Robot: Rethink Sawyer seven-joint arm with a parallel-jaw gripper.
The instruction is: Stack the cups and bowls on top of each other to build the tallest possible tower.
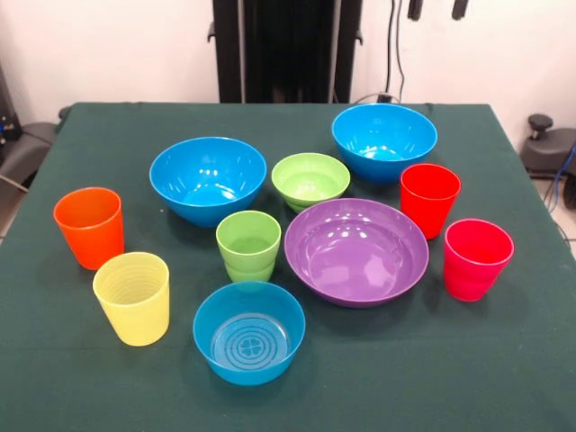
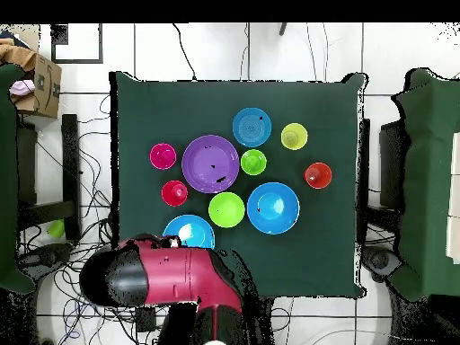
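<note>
All cups and bowls stand apart and upright on the green table; no tower stands. The cups are orange [image 1: 88,227], yellow [image 1: 133,297], light green [image 1: 248,245], red [image 1: 429,198] and pinkish-red [image 1: 476,258]. The bowls are two large blue ones [image 1: 208,178] [image 1: 384,139], a small green one [image 1: 310,180], a wide purple one [image 1: 356,250] and a small blue ringed one [image 1: 249,331]. My gripper [image 1: 437,9] shows only as two dark tips at the top edge, set apart and empty, above and behind the far large blue bowl [image 2: 190,231].
The red and black arm [image 2: 171,274] hangs over the table's robot-side edge and covers part of that blue bowl. A cardboard box [image 2: 36,81] and chairs stand beside the table [image 2: 332,260].
</note>
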